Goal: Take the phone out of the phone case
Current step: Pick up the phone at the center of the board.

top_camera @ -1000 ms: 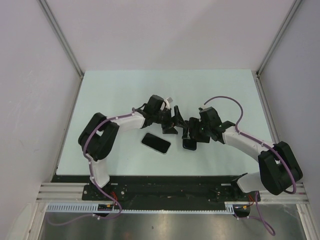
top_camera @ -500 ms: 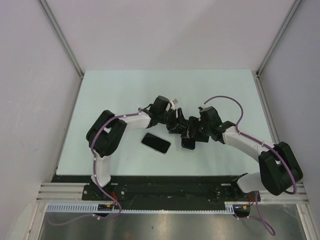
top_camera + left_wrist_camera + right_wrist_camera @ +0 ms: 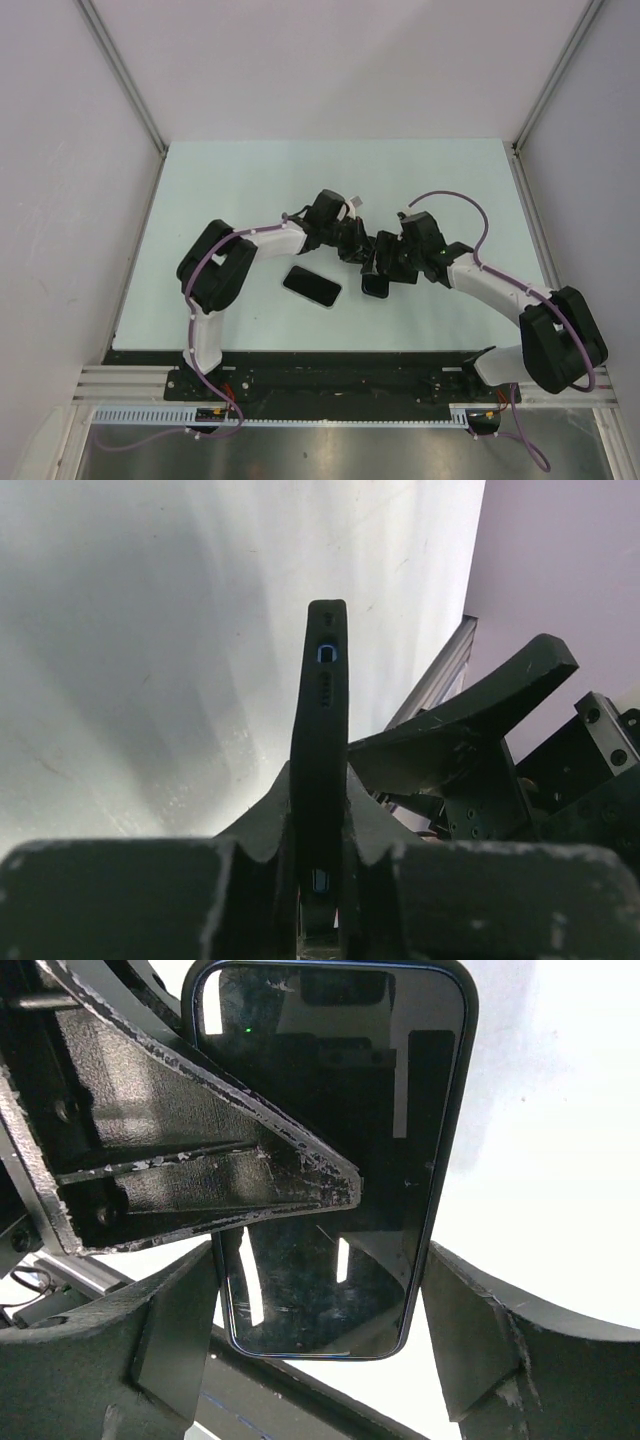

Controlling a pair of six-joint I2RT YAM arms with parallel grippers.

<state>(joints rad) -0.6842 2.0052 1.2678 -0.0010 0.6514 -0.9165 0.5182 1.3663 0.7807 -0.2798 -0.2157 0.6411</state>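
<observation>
A black phone case [image 3: 400, 1090] with the glossy-screened phone [image 3: 330, 1290] inside it is held off the table between both arms, seen from above as a dark slab [image 3: 376, 284]. My right gripper [image 3: 320, 1310] spans its width, one finger against each long edge. My left gripper [image 3: 320, 855] is shut across its thickness, and the case's thin edge [image 3: 320, 720] stands upright between those fingers, with blue showing through the port cutouts. One left finger [image 3: 200, 1180] crosses in front of the screen in the right wrist view. From above, the left gripper [image 3: 358, 248] and the right gripper [image 3: 384, 264] meet mid-table.
A second flat, black, phone-shaped slab [image 3: 312, 287] lies on the pale green table [image 3: 240, 190], just left of and nearer than the grippers. Metal posts and white walls stand round the table. The right arm's purple cable [image 3: 470, 215] loops above its forearm.
My left gripper has moved right to the held case and shut on its edge. The right gripper has opened a little and barely shifted.
</observation>
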